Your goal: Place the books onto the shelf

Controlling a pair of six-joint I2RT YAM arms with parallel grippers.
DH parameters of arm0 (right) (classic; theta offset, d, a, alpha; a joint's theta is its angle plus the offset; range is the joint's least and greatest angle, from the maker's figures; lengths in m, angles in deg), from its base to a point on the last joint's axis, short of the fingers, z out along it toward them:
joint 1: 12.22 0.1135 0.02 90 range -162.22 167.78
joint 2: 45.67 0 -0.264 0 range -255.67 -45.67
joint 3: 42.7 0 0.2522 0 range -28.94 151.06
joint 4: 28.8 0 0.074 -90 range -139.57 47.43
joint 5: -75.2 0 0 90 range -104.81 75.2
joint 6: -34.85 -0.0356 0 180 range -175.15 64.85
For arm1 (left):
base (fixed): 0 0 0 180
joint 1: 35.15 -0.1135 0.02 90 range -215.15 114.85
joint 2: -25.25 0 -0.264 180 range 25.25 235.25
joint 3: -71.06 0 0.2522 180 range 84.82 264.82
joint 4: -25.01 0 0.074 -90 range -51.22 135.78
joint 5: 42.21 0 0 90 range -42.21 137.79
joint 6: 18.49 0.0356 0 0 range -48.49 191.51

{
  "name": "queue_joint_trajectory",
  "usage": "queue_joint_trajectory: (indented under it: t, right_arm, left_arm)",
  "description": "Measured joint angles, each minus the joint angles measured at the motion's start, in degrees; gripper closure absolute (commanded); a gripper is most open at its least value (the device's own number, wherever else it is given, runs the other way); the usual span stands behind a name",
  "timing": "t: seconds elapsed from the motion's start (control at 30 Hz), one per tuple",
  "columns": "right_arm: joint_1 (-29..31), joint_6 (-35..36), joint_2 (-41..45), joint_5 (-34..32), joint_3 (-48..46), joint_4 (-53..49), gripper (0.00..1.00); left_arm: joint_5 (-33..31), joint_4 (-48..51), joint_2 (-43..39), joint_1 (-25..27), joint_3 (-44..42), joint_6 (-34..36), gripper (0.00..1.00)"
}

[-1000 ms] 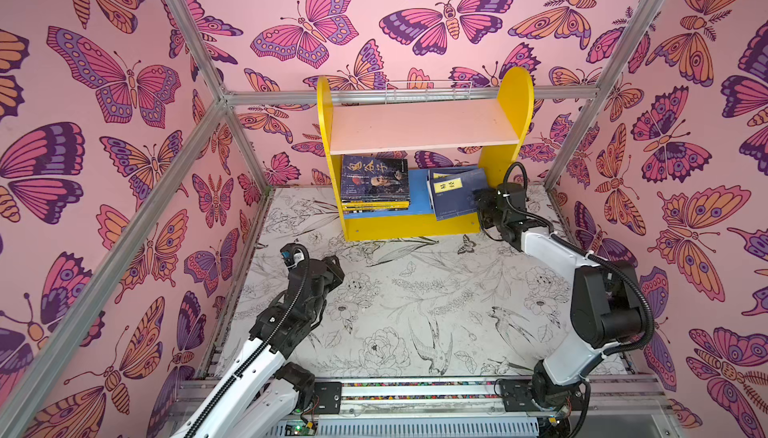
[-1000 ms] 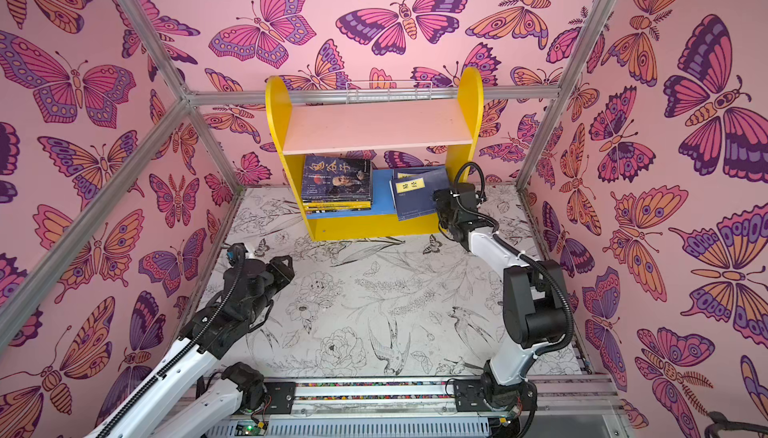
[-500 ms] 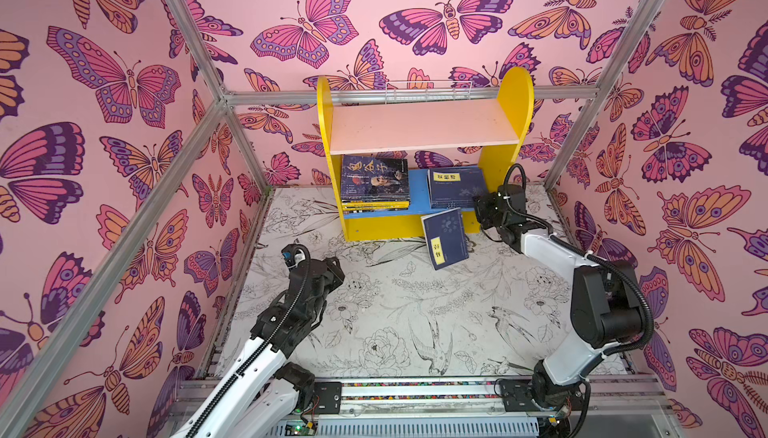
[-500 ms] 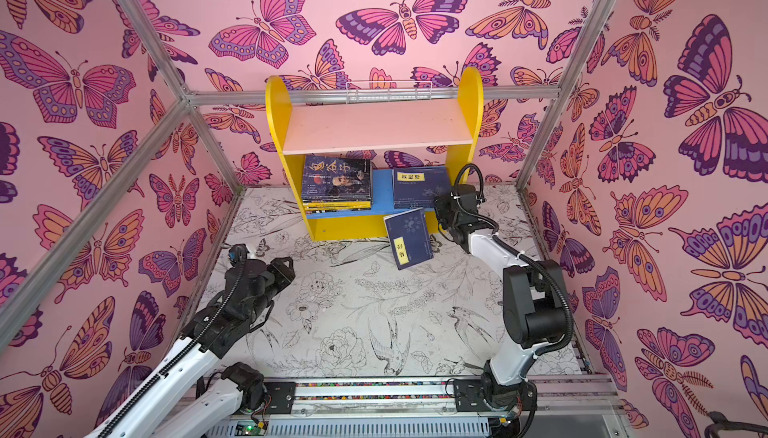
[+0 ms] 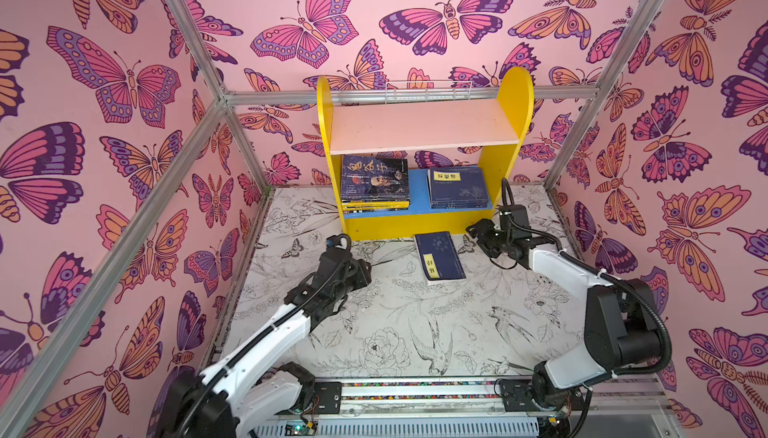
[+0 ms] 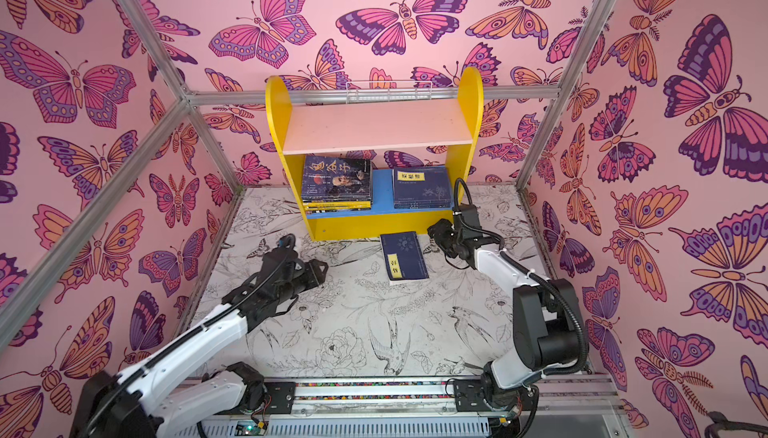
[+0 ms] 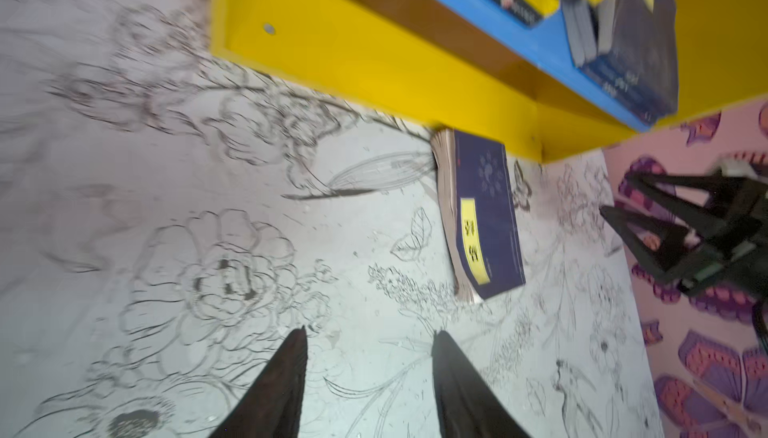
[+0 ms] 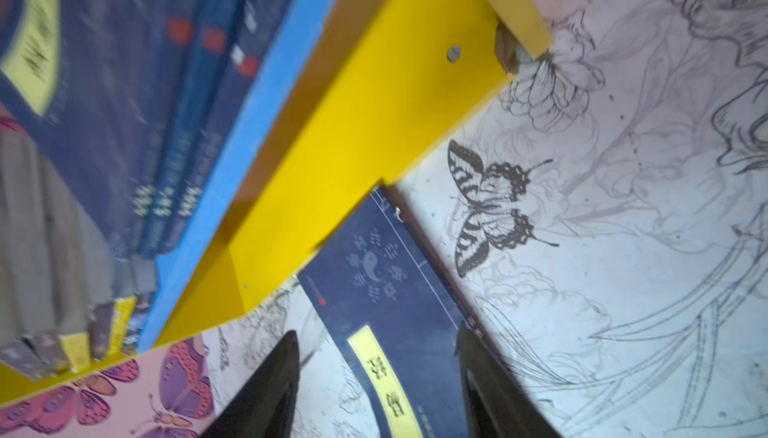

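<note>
In both top views my shelf (image 5: 424,128) stands against the back wall, its pale pink upper board bare. On the blue lower board lie 2 piles: the dark stack with the face cover (image 5: 375,182) on the left and the navy stack (image 5: 457,187) on the right. 1 navy book with a yellow label (image 5: 439,256) lies flat on the floral mat (image 5: 415,332), just in front of the shelf's yellow base. My right gripper (image 5: 478,234) hangs just beside that book's right edge, apart from it, fingers parted and holding nothing. My left gripper (image 5: 361,267) hovers over the mat to the book's left, well apart from it.

In my left wrist view, my 2 dark fingers (image 7: 286,382) stand spread with only bare mat between them. The fallen book (image 7: 484,219) lies ahead, 1 end against the shelf base, and the right gripper (image 7: 648,223) shows beyond it with its jaws apart.

In my right wrist view, my fingers (image 8: 270,390) are spread wide over the fallen book (image 8: 386,286), whose yellow label runs between them. I cannot tell whether either tip touches the cover. The book's far corner meets the yellow base.
</note>
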Motion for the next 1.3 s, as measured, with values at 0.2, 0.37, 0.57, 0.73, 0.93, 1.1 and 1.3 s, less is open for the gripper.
queue_joint_trajectory:
  t: [0.2, 0.37, 0.57, 0.73, 0.93, 1.1, 1.3]
  right_arm:
    - [1.64, 8.46, -7.41, 3.63, 0.17, -5.16, 0.38]
    - [2.03, 12.41, -12.31, 3.93, 2.36, -6.54, 0.39]
    - [2.32, 15.89, -15.58, 5.05, 5.42, -5.09, 0.41]
    - [3.67, 18.67, -16.33, 6.71, 5.60, -3.39, 0.43]
    - [4.94, 19.15, -16.48, 13.68, 3.08, 1.20, 0.49]
    - [4.92, 15.63, -14.51, 20.85, -3.37, 9.25, 0.58]
    - [5.18, 10.49, -12.46, 24.61, -6.58, 17.20, 0.62]
  left_arm:
    - [5.31, -4.61, 20.59, 6.03, 9.81, 7.67, 0.32]
    - [8.26, -8.98, 33.18, 7.23, 17.35, 9.75, 0.29]
    - [9.51, -11.41, 42.60, 7.28, 22.91, 9.66, 0.35]
    - [7.41, -11.80, 46.60, 7.56, 24.48, 8.87, 0.49]
    - [4.72, -11.82, 48.24, 7.65, 26.16, 8.37, 0.58]
    - [2.47, -11.52, 48.24, 7.56, 26.10, 8.39, 0.60]
    - [0.46, -11.87, 48.04, 7.02, 25.55, 8.96, 0.61]
